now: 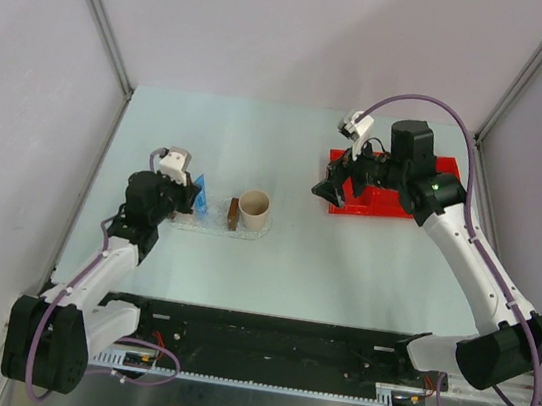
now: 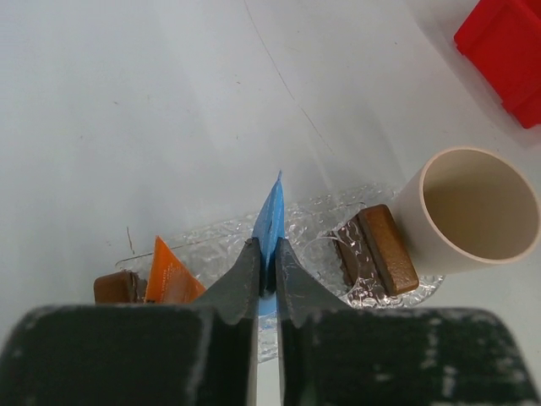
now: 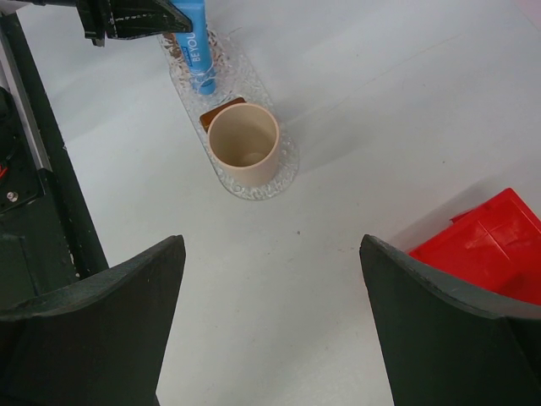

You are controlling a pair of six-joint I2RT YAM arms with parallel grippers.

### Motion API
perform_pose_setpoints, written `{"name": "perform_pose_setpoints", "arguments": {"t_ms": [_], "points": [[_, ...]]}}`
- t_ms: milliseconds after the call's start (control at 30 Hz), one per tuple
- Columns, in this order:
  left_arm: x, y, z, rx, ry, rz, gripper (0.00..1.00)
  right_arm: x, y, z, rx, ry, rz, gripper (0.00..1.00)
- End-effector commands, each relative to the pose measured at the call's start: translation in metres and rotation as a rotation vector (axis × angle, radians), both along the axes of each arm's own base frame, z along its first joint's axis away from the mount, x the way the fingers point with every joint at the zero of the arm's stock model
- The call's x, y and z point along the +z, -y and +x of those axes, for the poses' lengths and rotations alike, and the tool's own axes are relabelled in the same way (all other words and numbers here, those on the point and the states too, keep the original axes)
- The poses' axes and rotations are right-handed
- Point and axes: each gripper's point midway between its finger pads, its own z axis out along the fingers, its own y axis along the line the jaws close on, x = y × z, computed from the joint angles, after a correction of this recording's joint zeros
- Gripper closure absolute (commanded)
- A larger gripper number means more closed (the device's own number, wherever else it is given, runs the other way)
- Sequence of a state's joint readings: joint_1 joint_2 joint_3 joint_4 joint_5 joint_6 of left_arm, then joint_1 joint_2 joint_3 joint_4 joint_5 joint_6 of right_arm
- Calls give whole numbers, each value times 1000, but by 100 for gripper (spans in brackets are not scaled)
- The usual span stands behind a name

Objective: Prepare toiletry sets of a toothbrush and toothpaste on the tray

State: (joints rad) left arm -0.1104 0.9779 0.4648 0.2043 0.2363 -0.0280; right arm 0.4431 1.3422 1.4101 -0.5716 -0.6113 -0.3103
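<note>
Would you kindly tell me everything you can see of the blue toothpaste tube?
The blue toothpaste tube is a small, flat wedge with white lettering, plastic by its look. The left gripper, shut, pinches its flat faces, so it stands on edge. It is over the clear tray, between the orange tube and a brown block; whether it touches the tray is unclear.

On the tray [image 2: 314, 222], the cup [image 2: 473, 207] stands right of the toothpaste [image 2: 272, 220].
</note>
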Motion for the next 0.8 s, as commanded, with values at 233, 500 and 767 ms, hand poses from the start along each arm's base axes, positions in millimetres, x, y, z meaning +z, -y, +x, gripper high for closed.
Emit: {"name": "perform_pose_setpoints", "arguments": {"t_ms": [233, 500, 767], "points": [[10, 1, 5, -20, 54, -10, 76, 15, 4, -7, 16, 42, 20, 11], [13, -4, 5, -13, 62, -11, 60, 15, 4, -8, 18, 42, 20, 11], [29, 0, 1, -41, 108, -15, 48, 15, 7, -8, 11, 44, 15, 11]]}}
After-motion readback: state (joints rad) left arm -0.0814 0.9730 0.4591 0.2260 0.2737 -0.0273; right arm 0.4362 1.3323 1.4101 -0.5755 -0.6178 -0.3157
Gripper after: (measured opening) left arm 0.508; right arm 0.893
